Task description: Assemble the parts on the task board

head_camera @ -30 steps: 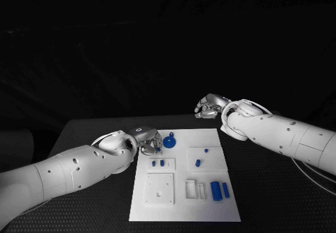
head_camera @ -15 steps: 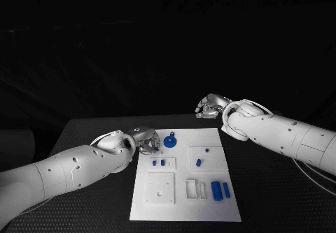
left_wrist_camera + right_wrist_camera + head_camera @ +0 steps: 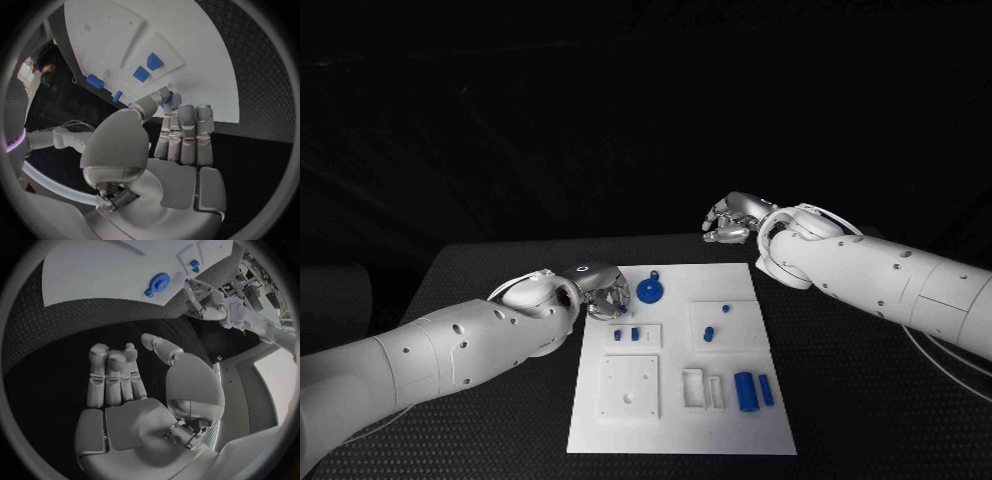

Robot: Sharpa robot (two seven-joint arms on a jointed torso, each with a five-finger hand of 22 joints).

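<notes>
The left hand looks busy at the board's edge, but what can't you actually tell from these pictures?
- Whether the left hand holds a part: in the head view its own fingers cover it; in the left wrist view a bit of blue shows at the fingertips, too small to judge.
- The board under the left hand: hidden in the head view.
- The shape of the blue bit at the left fingertips: too little shows.

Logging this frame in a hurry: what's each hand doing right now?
Left hand: pinching a small blue part at the task board edge.
Right hand: open, holding nothing, off the board.
</notes>
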